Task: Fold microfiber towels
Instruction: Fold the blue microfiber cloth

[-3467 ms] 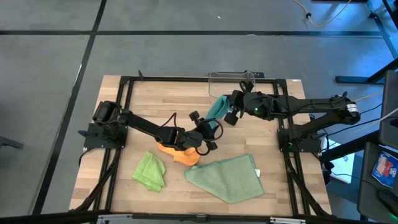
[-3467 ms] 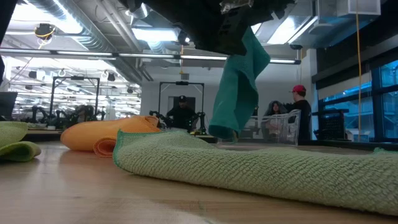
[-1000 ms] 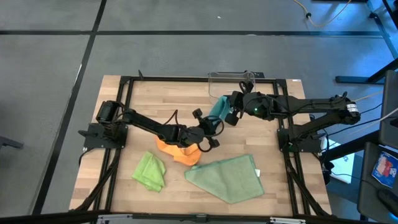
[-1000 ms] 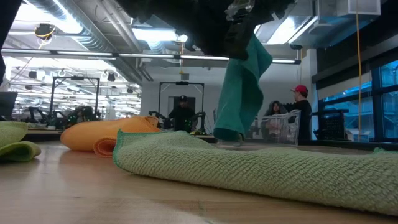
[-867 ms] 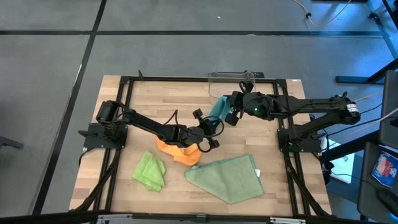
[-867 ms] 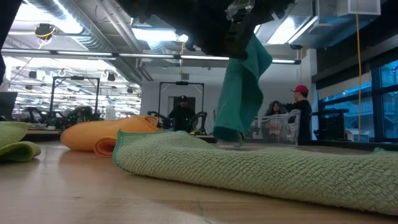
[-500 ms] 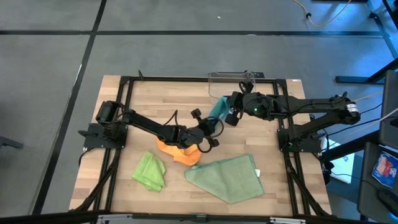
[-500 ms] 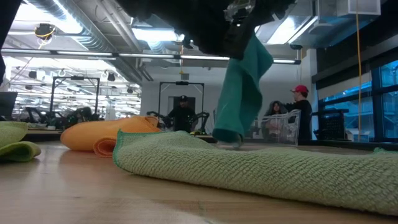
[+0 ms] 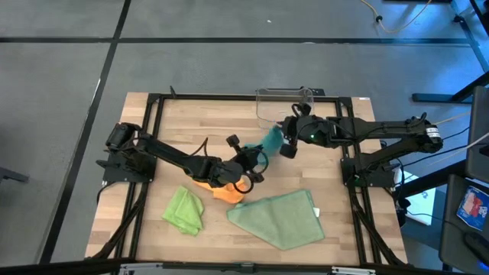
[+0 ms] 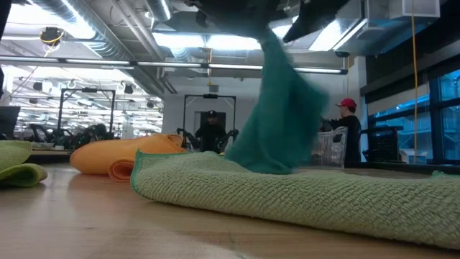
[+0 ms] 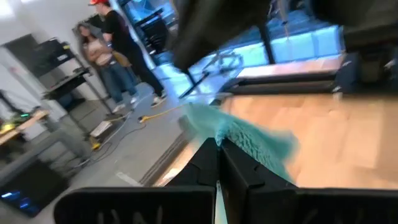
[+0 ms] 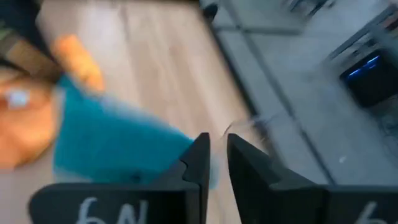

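1. Towels first: we see the soft teal microfiber cloth (image 9: 271, 140) up off the light wooden slatted table (image 9: 191, 122), stretched between the two grippers near the table's middle and in front of the clear plastic bin (image 9: 284, 99) at the far edge. In the low view it hangs as a blurred teal sheet (image 10: 280, 115) above the foreground cloth.
2. We find the left gripper (image 9: 256, 159) at the cloth's lower corner, its fingers (image 11: 205, 165) pressed together on the teal edge (image 11: 242, 140) in the left wrist view.
3. We place the right gripper (image 9: 286, 142) at the cloth's other end, just in front of the bin. Its fingers (image 12: 198, 163) stand slightly apart with a narrow gap, and the teal cloth (image 12: 118, 146) shows beyond them; we cannot tell whether they grip it.
4. We see the rumpled orange cloth (image 9: 218, 187) lying under the left arm's wrist.
5. We note the bright lime green cloth (image 9: 184, 210), bunched up, toward the front left of the table.
6. We see the larger pale sage green cloth (image 9: 279, 218) spread flat at the front, to the right of the orange one.
7. We make out people (image 10: 347, 137) standing in the room behind the table.
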Controlling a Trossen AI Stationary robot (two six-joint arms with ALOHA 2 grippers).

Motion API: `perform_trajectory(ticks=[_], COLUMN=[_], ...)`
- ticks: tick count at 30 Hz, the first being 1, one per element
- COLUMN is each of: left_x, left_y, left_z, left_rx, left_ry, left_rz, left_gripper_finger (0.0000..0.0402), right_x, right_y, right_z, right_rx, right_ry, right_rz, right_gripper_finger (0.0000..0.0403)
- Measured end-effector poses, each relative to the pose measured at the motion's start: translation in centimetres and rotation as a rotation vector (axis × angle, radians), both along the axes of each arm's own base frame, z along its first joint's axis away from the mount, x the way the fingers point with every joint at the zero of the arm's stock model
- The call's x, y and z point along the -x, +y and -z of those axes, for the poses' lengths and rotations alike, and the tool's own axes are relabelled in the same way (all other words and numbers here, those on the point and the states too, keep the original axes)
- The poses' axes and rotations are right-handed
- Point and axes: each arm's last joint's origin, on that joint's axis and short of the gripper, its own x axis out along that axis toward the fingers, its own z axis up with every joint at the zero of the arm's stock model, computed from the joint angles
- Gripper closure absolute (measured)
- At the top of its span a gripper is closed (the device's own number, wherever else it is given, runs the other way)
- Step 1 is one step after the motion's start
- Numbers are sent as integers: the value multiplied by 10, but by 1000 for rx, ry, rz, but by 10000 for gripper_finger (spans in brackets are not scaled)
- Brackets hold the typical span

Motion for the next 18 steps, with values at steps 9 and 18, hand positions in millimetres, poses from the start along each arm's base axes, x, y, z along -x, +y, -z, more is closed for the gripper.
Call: perform_trajectory(ticks=[9,18], left_x=[16,28], left_y=[-1,2], left_z=[-22,-44], left_rx=[-62,-88], left_ry=[43,30], left_rz=[-22,-29], left_gripper_finger=[401,401], right_x=[12,14], right_y=[12,41], right_z=[39,102], right_rx=[-260,-226], right_ry=[173,63], right_rz=[-51,-74], right_gripper_finger=[332,334])
